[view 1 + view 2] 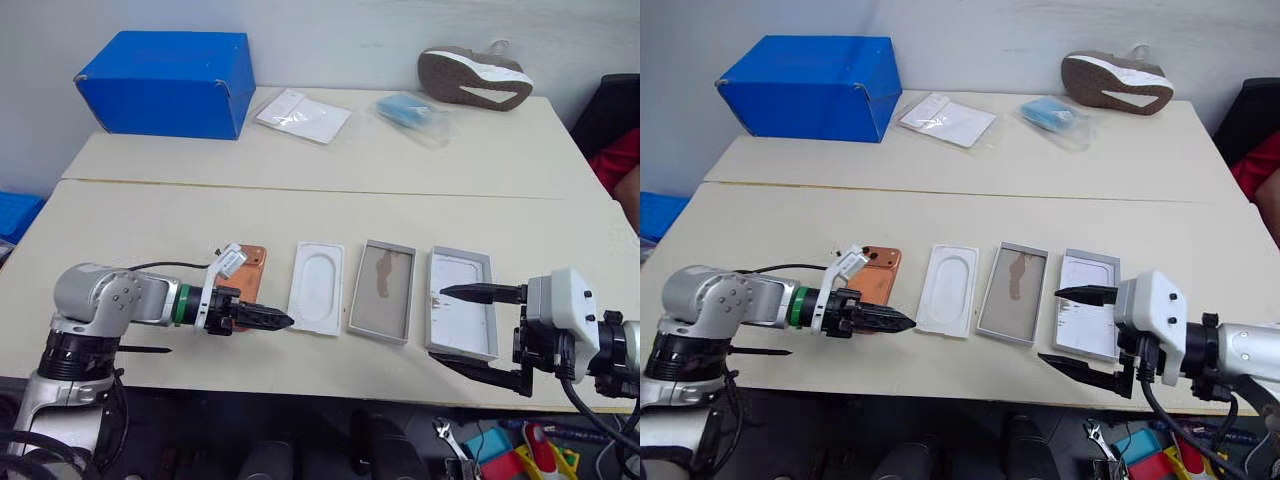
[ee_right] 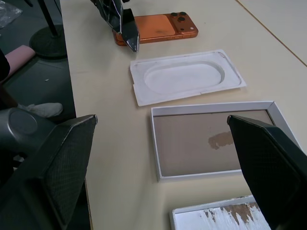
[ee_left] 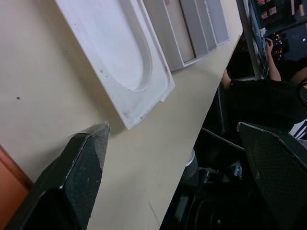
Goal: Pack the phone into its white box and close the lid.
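Left eye view shows the phone (image 1: 246,283) just left of the insert (image 1: 318,288), with the open, empty left gripper (image 1: 268,319) at its near edge. Fingers this low could push it aside instead of gripping it. The right gripper (image 1: 466,328) is also open over the lid (image 1: 462,316), 2 places right of the insert.

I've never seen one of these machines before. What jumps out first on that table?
Four flat things lie in a row along the table's near edge: an orange phone, a white insert, an open white box and its lid. The left gripper hovers open at the phone's near end, the right gripper gapes beside the lid. At the far side sits a big blue box.
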Controlling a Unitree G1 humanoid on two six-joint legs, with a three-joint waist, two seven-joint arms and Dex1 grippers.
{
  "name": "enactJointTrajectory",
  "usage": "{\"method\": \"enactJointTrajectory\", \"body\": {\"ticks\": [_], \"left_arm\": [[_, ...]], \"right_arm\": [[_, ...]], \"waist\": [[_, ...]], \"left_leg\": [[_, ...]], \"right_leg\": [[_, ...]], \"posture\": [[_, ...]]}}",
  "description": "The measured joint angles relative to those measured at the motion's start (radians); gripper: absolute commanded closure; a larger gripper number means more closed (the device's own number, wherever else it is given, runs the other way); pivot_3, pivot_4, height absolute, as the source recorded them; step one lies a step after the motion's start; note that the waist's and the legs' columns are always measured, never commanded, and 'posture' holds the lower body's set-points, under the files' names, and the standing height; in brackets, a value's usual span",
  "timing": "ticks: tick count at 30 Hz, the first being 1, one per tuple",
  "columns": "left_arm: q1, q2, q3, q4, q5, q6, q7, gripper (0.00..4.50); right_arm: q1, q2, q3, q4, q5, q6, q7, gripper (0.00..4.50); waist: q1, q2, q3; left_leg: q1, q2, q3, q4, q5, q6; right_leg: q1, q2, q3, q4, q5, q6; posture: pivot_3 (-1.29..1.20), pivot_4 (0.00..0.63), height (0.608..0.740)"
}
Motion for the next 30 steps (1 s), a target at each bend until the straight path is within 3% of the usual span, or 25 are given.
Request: {"method": "enactJointTrajectory", "body": {"ticks": [3, 7, 9, 19, 29, 30], "left_arm": [[-0.02, -0.03, -0.013, 0.049, 0.023, 0.016, 0.03, 0.01], [-0.063, -0.084, 0.003, 0.116, 0.028, 0.044, 0.051, 0.76], [-0.068, -0.096, -0.005, 0.16, 0.018, 0.053, 0.051, 1.37], [-0.092, -0.139, -0.034, 0.224, 0.022, 0.059, 0.055, 1.37], [-0.084, -0.163, 0.005, 0.235, 0.034, 0.058, 0.064, 4.33], [-0.084, -0.173, 0.019, 0.235, 0.034, 0.057, 0.065, 4.46]], "right_arm": [[0.024, 0.016, 0.0, -0.02, -0.001, -0.003, -0.01, 0.05], [0.046, 0.026, -0.002, -0.025, -0.012, -0.009, -0.025, 0.0], [0.063, 0.032, -0.003, -0.034, -0.02, -0.021, -0.035, 0.0], [0.082, 0.04, -0.003, -0.046, -0.04, -0.044, -0.051, 0.0], [0.094, 0.04, -0.002, -0.046, -0.048, -0.048, -0.056, 0.0], [0.095, 0.04, -0.002, -0.046, -0.055, -0.048, -0.057, 0.0]], "waist": [[0.001, -0.001, 0.0], [0.004, -0.001, 0.0], [0.002, -0.002, 0.0], [0.003, -0.002, 0.0], [0.002, -0.002, 0.0], [0.002, -0.002, -0.001]], "left_leg": [[0.0, 0.0, -0.001, 0.0, 0.001, -0.002], [0.0, 0.0, -0.002, 0.002, 0.002, -0.002], [0.0, 0.0, -0.002, 0.003, 0.002, -0.002], [0.0, 0.0, -0.003, 0.004, 0.002, -0.003], [0.0, 0.0, -0.004, 0.005, 0.002, -0.003], [0.0, 0.0, -0.004, 0.006, 0.002, -0.003]], "right_leg": [[0.0, 0.0, 0.0, 0.001, 0.0, 0.0], [0.0, 0.0, -0.001, 0.002, 0.0, 0.0], [0.0, 0.0, -0.001, 0.003, 0.0, 0.0], [0.0, -0.001, -0.002, 0.004, 0.0, 0.0], [0.001, -0.001, -0.002, 0.004, 0.0, 0.0], [0.001, -0.001, -0.002, 0.003, 0.0, 0.0]], "posture": [[0.0, 0.15, 0.74], [0.0, 0.15, 0.74], [0.0, 0.15, 0.74], [0.0, 0.15, 0.74], [0.0, 0.15, 0.74], [0.0, 0.15, 0.74]]}}
